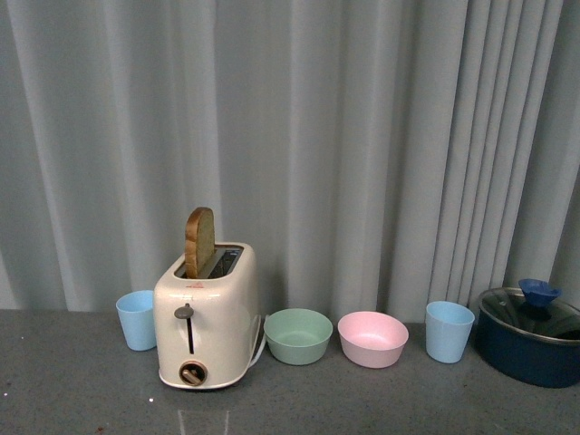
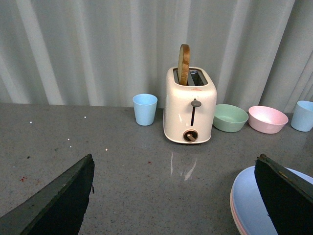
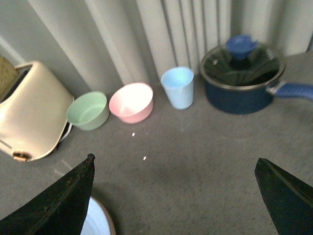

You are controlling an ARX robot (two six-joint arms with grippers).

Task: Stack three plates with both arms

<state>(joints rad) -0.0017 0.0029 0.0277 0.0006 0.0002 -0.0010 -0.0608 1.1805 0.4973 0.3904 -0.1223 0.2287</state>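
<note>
Both grippers hang with fingers spread and empty, the left gripper [image 2: 173, 196] nearer the plates [image 2: 249, 205], blue on top, which lie under its one finger [image 2: 288, 196].

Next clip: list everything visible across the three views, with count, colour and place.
Toaster: one, cream, on the counter near the curtain.
Bread slice: one, brown, standing in a toaster slot.
Cups: two, light blue, one left of the toaster, one beside the pot.
Bowls: two, green and pink, between toaster and right cup.
Pot: one, dark blue, glass lid, far right.
Plates: stacked, light blue over a pink rim; third not discernible.
Curtain: grey, behind.
Left end effector: black, open, empty.
Right end effector: black, open, empty.
</note>
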